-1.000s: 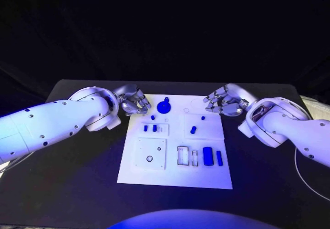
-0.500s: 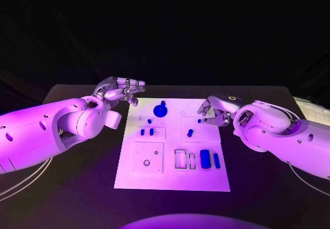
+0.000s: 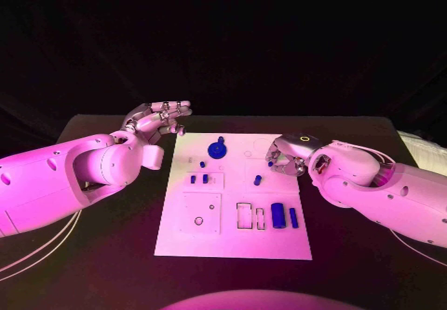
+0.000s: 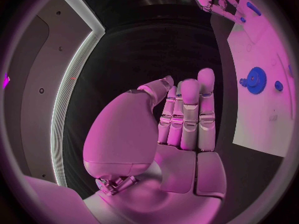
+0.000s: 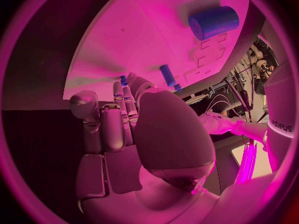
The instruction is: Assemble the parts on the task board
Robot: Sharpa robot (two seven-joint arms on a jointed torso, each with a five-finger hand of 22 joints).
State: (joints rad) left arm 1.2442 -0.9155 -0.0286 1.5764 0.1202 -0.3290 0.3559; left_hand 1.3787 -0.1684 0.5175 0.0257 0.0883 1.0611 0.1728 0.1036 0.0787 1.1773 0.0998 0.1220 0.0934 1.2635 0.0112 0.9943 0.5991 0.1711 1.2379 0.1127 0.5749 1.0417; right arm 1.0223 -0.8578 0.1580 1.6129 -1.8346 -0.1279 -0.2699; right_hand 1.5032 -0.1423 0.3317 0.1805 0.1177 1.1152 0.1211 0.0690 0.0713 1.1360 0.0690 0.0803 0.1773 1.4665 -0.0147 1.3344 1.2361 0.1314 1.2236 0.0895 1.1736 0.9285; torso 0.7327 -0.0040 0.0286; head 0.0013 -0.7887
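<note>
The white task board lies in the middle of the table. On it are a blue gear, five small pegs, a thick blue cylinder and a slim bar. My right hand hovers low over the board's right edge, its curled fingers close together. The fingertips sit at a small blue peg, and whether they pinch it is hidden. My left hand is raised beyond the board's far left corner, fingers straight and side by side, holding nothing.
Rectangular slots and a square plate with holes mark the board's near half. Black table surrounds the board. Cables trail under my left arm.
My right hand has moved in from the board's far right corner and down over its right edge, beside the small peg. My left hand has lifted away from the board.
</note>
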